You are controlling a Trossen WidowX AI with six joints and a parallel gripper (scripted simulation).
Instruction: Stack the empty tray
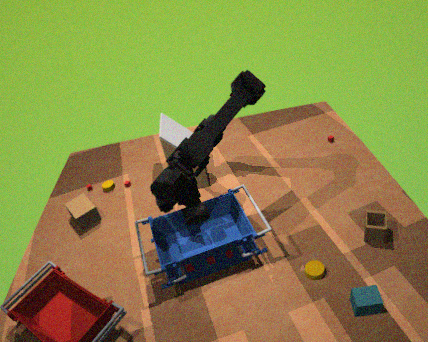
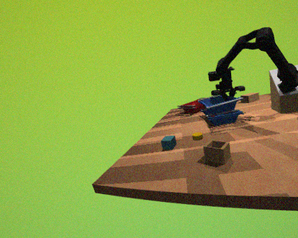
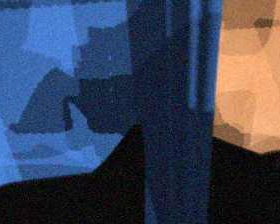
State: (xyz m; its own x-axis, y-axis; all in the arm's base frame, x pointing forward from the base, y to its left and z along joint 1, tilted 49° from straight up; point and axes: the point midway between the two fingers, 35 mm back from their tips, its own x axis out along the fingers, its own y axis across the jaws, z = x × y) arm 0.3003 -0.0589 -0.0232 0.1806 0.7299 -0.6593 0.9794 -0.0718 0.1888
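Observation:
My gripper [image 1: 195, 216] [image 2: 229, 95] [image 3: 154, 130] is shut on the rear long wall of the upper, empty blue tray [image 1: 242, 220] [image 2: 211, 104] [image 3: 178, 175]. Its bars, left [image 1: 141, 245] and right [image 1: 258, 207], stick out past its ends. The upper tray is over the loaded blue tray [image 1: 216, 267] [image 2: 223, 120], roughly level with perhaps a slight tilt. Several red blocks [image 1: 211, 260] show at the loaded tray's front. Pale bits of its bars [image 1: 180, 278] show near its rim, under the upper tray; the rest is hidden. Whether the upper tray touches the bars, I cannot tell.
A red tray [image 1: 108, 311] [image 2: 190, 107] stands at the left front. A tan block [image 1: 81, 206] [image 2: 251, 97] is left of the arm. A yellow disc [image 1: 315, 269], a teal block [image 1: 367, 300] and an open-topped box [image 1: 377, 235] [image 2: 213, 156] are on the right.

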